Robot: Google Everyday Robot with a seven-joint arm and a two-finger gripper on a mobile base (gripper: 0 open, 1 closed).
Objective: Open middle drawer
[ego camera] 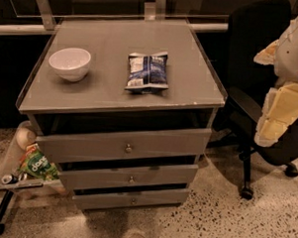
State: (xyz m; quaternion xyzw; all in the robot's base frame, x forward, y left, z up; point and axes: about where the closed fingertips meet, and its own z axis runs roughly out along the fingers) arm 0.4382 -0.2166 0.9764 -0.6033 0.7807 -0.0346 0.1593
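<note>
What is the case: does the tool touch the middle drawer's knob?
Apart. The camera view shows the tool at the right edge, before the black chair, well clear of the knob of the middle drawer.

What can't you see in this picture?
Camera view:
- Inside of the middle drawer: hidden behind its own grey front.
- The gripper, right of the cabinet in front of the black chair: its arm is cut off by the right edge.
- Words on the snack bag: too small to read.

Matt grey wooden middle drawer (161, 175), small metal knob (131, 179)
Glossy white bowl (70, 63) on matt worktop (107, 44); tool (275, 116) at far right, smooth cream plastic.
</note>
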